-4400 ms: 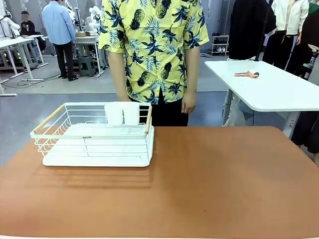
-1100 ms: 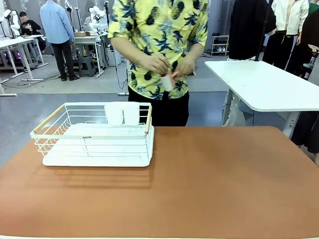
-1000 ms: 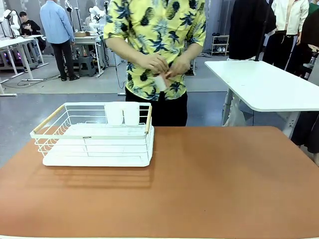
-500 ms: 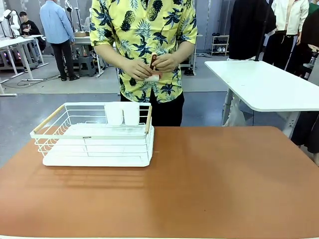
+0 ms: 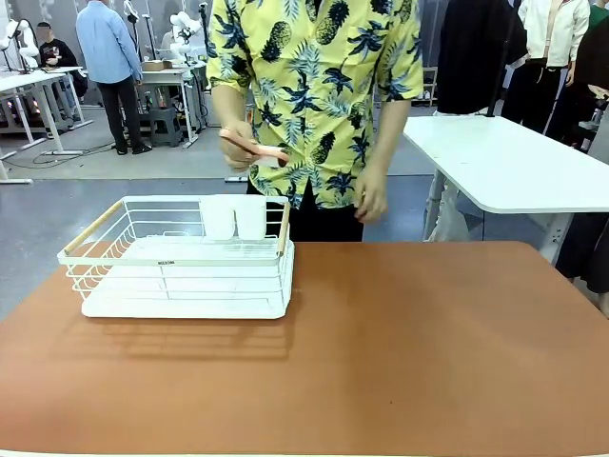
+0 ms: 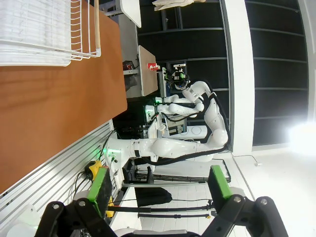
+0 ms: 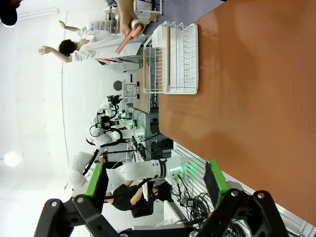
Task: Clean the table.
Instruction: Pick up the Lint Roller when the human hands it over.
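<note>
The reddish-brown table (image 5: 400, 352) spreads across the front view and has a white wire dish rack (image 5: 181, 262) on its left part. Behind the far edge stands a person in a yellow pineapple shirt. One of their hands holds a slim pink-orange utensil (image 5: 255, 149) above the rack's far side; the other hand (image 5: 371, 202) hangs down. In the left wrist view my left gripper (image 6: 159, 186) is open and empty, off the table (image 6: 49, 108). In the right wrist view my right gripper (image 7: 154, 180) is also open and empty, off the table (image 7: 237, 98), with the utensil (image 7: 126, 38) far off.
Two white cups (image 5: 234, 217) stand in the rack's far compartment. A white-topped table (image 5: 514, 162) stands at the back right. The rack also appears in the wrist views (image 6: 44, 29) (image 7: 177, 59).
The person took the pink-orange utensil from the white table, handled it with both hands at the chest, and now holds it out in one hand over the rack; the other hand has dropped.
</note>
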Motion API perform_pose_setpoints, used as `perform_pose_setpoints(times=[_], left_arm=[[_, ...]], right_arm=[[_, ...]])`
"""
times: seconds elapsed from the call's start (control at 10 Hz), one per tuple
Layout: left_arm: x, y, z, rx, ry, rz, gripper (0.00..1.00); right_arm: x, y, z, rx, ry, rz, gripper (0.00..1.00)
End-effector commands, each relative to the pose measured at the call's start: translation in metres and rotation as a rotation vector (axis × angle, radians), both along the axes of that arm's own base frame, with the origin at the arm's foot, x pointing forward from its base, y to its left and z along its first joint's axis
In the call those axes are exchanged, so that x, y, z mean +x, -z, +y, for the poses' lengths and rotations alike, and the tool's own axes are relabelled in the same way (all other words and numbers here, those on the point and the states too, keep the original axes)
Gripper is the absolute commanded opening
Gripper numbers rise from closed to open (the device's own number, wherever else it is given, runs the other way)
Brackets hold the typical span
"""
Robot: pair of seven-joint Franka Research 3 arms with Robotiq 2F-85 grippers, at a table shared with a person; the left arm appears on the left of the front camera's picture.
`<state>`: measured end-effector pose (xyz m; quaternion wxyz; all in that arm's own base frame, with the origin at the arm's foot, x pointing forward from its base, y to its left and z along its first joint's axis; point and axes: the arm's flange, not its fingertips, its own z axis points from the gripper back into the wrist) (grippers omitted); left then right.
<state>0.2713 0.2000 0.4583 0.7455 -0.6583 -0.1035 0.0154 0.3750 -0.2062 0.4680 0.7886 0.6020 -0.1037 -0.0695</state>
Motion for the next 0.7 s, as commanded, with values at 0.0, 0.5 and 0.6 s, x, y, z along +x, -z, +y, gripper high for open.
perform_pose_setpoints(times=[0.0, 0.5, 0.6], left_arm=[[-0.0030, 0.0000, 0.0020, -0.003, 0.006, -0.005, 1.00], [-0.0030, 0.0000, 0.0020, -0.003, 0.006, -0.005, 1.00], [-0.0030, 0.0000, 0.0020, -0.003, 0.006, -0.005, 1.00]], right_arm=[[-0.0004, -0.0013, 0.0002, 0.007, -0.003, -0.007, 1.00], [-0.0004, -0.0013, 0.0002, 0.007, -0.003, -0.007, 1.00], [-0.0004, -0.0013, 0.0002, 0.007, -0.003, -0.007, 1.00]])
